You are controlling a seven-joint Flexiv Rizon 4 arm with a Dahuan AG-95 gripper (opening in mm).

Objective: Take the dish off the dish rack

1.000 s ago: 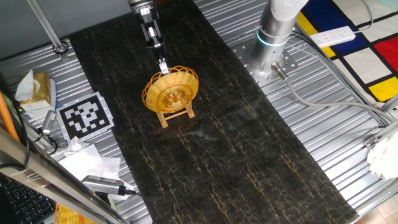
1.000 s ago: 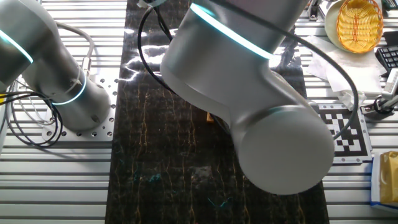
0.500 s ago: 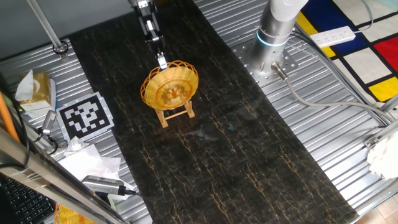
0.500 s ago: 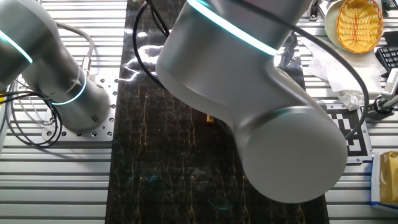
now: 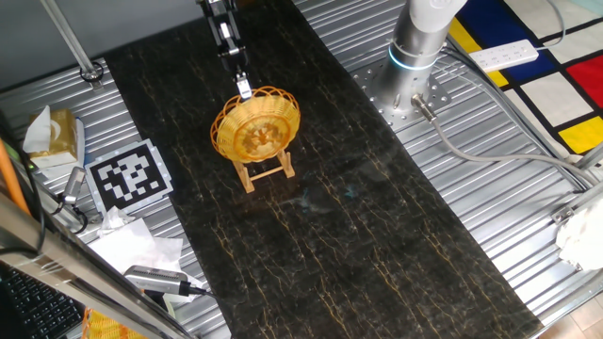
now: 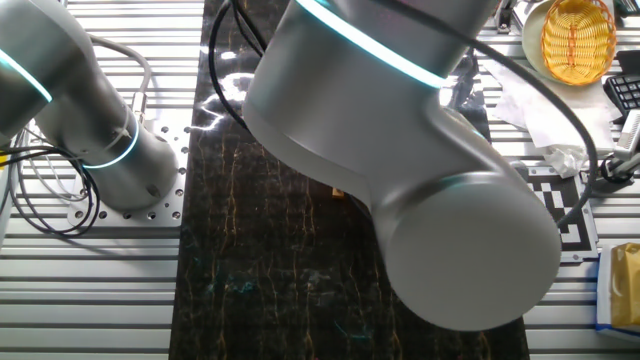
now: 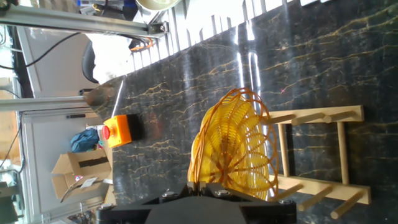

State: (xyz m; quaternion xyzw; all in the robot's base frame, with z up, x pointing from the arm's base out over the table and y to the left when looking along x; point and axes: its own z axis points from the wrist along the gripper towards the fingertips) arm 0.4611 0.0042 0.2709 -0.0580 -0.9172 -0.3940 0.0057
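The golden-yellow wicker dish [image 5: 256, 126] stands on edge, raised slightly over the small light-wood dish rack [image 5: 267, 171] on the dark marbled mat. My gripper [image 5: 244, 90] comes from above and is shut on the dish's top rim. In the hand view the dish [image 7: 236, 149] fills the middle, its rim pinched between my fingers [image 7: 202, 185] at the bottom edge, and the rack [image 7: 320, 158] with its pegs lies to the right. In the other fixed view the arm hides the dish and the rack.
A black-and-white marker card [image 5: 129, 176] lies left of the mat, with tissues and clutter beyond it. The arm's base [image 5: 415, 56] stands at the back right. An orange box with a red button [image 7: 118, 132] sits on the mat. Another wicker basket [image 6: 577, 38] sits far off.
My gripper has moved up and slightly back with the dish's rim in it; the dish has risen a little over the rack.
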